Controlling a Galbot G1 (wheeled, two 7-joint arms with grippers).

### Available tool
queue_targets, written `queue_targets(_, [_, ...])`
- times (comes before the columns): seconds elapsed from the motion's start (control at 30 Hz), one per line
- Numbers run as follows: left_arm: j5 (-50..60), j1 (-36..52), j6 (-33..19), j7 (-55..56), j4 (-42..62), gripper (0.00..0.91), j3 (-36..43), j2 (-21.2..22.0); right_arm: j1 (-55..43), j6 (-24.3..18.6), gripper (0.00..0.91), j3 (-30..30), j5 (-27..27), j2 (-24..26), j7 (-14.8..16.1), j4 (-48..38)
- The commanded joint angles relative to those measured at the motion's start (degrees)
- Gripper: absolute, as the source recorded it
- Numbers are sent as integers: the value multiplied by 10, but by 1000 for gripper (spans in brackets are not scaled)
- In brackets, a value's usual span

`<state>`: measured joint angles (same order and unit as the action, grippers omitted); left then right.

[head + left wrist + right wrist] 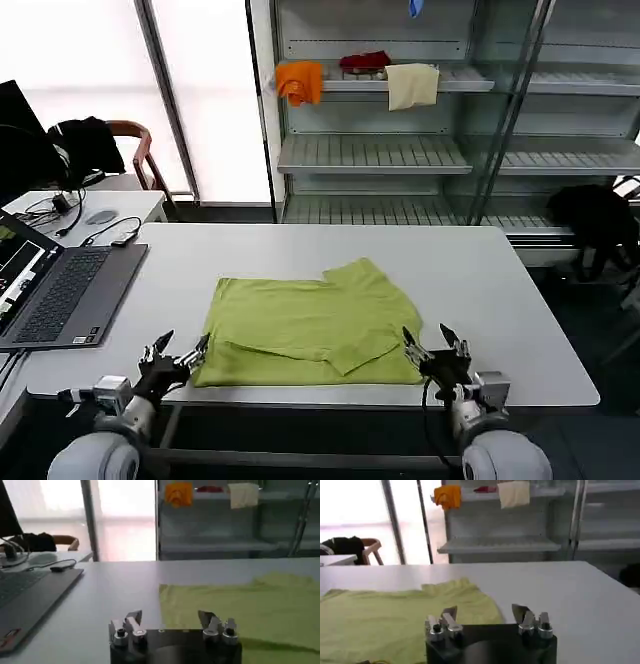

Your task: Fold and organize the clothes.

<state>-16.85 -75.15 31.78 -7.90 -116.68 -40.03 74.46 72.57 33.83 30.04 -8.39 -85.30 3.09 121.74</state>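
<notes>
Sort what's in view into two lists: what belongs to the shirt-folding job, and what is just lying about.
Belongs to the job:
- lime-green T-shirt, partly folded on the white table
- left hand, open at the shirt's near left corner
- right hand, open at its near right corner

Just lying about:
- laptop
- orange cloth, red cloth, cream cloth on the shelf

Bare table [480, 270] right of T-shirt [310, 325]; laptop [65, 295] blocks left edge.
</notes>
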Motion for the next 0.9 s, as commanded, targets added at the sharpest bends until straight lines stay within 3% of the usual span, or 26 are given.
queue_targets(0.03, [-5, 212, 16, -21, 160, 907, 50, -11, -251, 1, 907, -49, -18, -22, -14, -233])
queue_targets(0.27, [34, 294, 15, -48, 300, 907, 77, -11, -332, -2, 907, -65, -19, -48, -29, -386])
queue_targets(0.7, [88, 356, 14, -74, 398, 907, 97, -3, -423, -6, 907, -22, 70, -97, -17, -543])
queue_targets(0.9, [94, 362, 14, -77, 427, 907, 97, -2, -448, -7, 907, -23, 77, -97, -20, -583])
